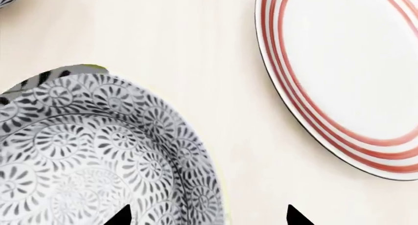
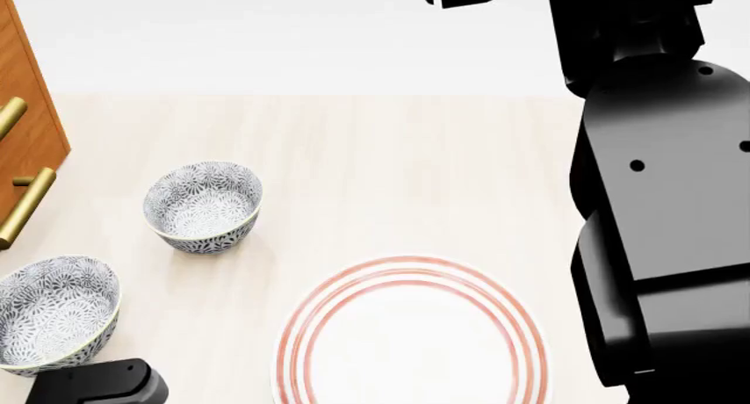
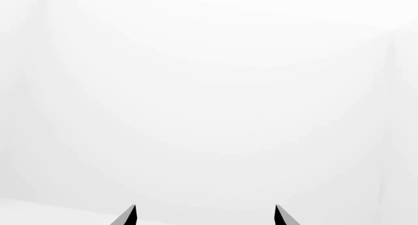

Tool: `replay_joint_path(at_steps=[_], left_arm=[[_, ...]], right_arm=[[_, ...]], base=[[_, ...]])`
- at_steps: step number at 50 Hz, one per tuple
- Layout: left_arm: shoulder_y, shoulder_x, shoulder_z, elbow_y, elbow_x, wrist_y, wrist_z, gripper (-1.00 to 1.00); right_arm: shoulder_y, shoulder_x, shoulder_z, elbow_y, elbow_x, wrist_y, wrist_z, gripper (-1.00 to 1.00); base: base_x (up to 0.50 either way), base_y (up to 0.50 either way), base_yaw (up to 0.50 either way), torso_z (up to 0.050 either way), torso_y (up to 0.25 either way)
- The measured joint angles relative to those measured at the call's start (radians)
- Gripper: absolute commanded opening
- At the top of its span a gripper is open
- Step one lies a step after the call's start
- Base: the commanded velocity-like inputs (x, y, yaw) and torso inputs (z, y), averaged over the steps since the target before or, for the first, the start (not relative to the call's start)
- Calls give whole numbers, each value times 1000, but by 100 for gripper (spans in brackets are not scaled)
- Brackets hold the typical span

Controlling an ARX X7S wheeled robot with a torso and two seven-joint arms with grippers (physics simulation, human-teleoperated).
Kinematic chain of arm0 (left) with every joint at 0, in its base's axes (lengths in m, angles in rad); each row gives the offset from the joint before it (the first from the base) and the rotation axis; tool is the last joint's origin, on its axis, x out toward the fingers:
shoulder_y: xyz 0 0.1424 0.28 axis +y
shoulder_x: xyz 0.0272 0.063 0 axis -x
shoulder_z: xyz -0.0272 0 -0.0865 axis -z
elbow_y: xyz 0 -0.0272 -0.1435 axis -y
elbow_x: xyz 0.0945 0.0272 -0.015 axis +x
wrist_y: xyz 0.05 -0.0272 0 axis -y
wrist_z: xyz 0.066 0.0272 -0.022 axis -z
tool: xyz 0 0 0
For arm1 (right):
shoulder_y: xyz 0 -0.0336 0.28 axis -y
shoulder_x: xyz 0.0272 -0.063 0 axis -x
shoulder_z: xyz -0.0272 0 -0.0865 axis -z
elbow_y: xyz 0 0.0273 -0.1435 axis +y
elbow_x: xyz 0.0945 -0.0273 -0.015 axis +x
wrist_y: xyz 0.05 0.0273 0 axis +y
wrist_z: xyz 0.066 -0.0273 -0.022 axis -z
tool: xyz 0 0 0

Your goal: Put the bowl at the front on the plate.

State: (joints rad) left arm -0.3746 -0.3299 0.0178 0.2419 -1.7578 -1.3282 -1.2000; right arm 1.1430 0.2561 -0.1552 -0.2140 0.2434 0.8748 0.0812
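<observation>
Wooden cabinet side [image 2: 21, 114] with brass handles [image 2: 26, 206] stands at the far left edge of the pale counter [image 2: 387, 176]. Just beside it, nearest the robot, sits the bowl [image 2: 53, 312], upright and patterned grey-blue, with the left arm's black housing [image 2: 100, 385] below it. The left claw [image 1: 207, 216] hangs over this bowl's rim with its tips spread apart, one over the bowl and one over bare counter, holding nothing. A second bowl [image 2: 203, 205] stands farther back, apart from the first. The plate [image 2: 410, 334] lies to the right, near but not touching either bowl. The right arm [image 2: 662, 202] rises at the far right; the right claw [image 3: 204, 216] is spread wide and bare, facing a blank white background.
</observation>
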Motion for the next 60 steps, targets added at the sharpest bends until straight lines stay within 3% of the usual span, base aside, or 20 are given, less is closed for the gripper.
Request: replay_joint_path(at_steps=[5, 6, 21, 35, 60], left_arm=[[9, -4, 2, -6, 19, 7, 20, 100], [11, -5, 2, -7, 23, 9, 25, -100], [11, -35, 30, 72, 221, 25, 198, -100], [-47, -109, 167, 236, 547, 182, 480, -100], [-187, -237, 437, 328, 993, 421, 764, -100]], right_arm=[[-3, 2, -1, 0, 1, -4, 1, 100], [-3, 3, -1, 0, 1, -5, 1, 100], [-8, 8, -5, 3, 3, -17, 4, 100], [-8, 13, -7, 16, 2, -33, 9, 100], [-20, 14, -1, 16, 13, -48, 18, 100]], base=[[0, 0, 0, 0, 0], [0, 0, 0, 0, 0], [0, 0, 0, 0, 0], [0, 0, 0, 0, 0], [0, 0, 0, 0, 0]])
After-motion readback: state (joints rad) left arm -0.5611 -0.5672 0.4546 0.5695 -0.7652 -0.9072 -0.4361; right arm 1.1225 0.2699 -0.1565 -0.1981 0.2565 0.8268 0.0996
